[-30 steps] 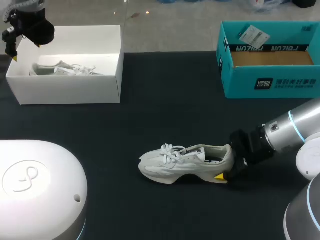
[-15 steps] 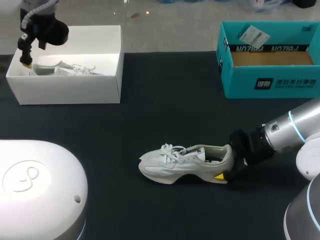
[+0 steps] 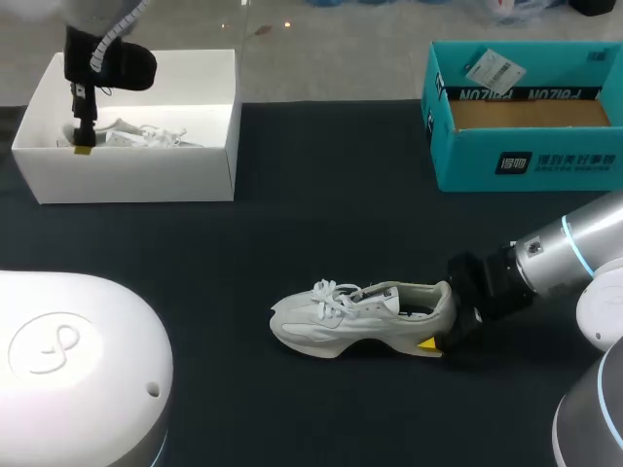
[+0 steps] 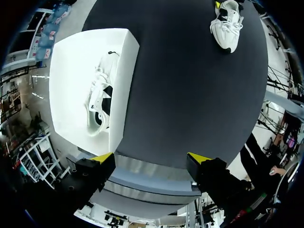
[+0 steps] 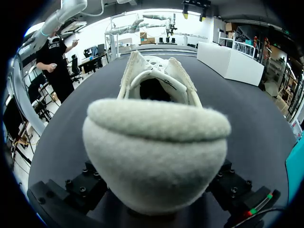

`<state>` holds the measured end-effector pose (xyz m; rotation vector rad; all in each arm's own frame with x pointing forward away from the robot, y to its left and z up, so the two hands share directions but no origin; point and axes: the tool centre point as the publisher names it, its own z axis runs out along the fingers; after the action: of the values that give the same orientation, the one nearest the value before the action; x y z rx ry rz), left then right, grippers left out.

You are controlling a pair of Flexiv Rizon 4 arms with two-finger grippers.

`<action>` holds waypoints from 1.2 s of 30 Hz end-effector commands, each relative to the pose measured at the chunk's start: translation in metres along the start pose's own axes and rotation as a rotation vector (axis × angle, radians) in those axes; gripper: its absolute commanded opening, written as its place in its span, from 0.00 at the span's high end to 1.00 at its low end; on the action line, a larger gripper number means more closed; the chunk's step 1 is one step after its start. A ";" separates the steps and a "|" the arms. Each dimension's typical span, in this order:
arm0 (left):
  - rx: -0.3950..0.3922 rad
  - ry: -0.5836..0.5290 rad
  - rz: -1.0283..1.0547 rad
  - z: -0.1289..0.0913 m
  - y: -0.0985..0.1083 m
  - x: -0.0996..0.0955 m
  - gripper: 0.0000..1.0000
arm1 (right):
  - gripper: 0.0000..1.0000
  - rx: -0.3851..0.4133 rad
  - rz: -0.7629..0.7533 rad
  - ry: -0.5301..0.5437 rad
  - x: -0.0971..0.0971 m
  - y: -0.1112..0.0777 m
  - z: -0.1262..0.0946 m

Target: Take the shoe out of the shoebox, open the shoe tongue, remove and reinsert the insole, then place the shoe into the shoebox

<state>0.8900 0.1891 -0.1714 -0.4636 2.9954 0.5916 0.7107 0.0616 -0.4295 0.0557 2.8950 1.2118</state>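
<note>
A white sneaker (image 3: 355, 316) lies on its sole on the black table (image 3: 321, 195), toe to the left. My right gripper (image 3: 443, 328) is shut on its heel from the right; in the right wrist view the heel (image 5: 156, 147) fills the space between the fingers and hides their tips. A second white shoe (image 3: 136, 134) lies in the white shoebox (image 3: 127, 175) at the back left. My left gripper (image 3: 82, 136) hangs over that box's left end, open and holding nothing. In the left wrist view it (image 4: 151, 159) looks down on the boxed shoe (image 4: 100, 97).
A teal cardboard box (image 3: 526, 156) stands open at the back right, with a paper tag (image 3: 494, 70) on its far wall. The left arm's white base (image 3: 78, 360) fills the near left corner. The right arm's base (image 3: 594, 409) fills the near right corner.
My left arm has swung right and come over the left end of the white shoebox. The right arm and the sneaker have not moved.
</note>
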 end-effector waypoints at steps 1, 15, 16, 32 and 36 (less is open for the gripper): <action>-0.003 0.103 -0.379 -0.001 -0.003 -0.005 0.00 | 1.00 0.002 0.000 -0.001 0.000 0.000 0.003; -0.046 0.013 -0.799 -0.015 -0.032 0.010 0.00 | 1.00 0.002 0.000 -0.001 0.000 0.000 0.003; -0.041 0.007 -0.865 -0.016 -0.034 0.012 0.00 | 1.00 0.002 0.000 -0.001 0.000 0.000 0.003; 0.129 -0.012 -1.080 -0.031 -0.111 0.066 0.00 | 1.00 0.002 0.000 -0.001 0.000 0.000 0.003; 0.161 -0.002 -1.014 -0.031 -0.132 0.080 0.00 | 1.00 0.002 0.000 -0.001 0.000 0.000 0.003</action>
<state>0.8606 0.0447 -0.1919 -1.7824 2.2674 0.2706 0.7107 0.0616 -0.4295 0.0557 2.8950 1.2118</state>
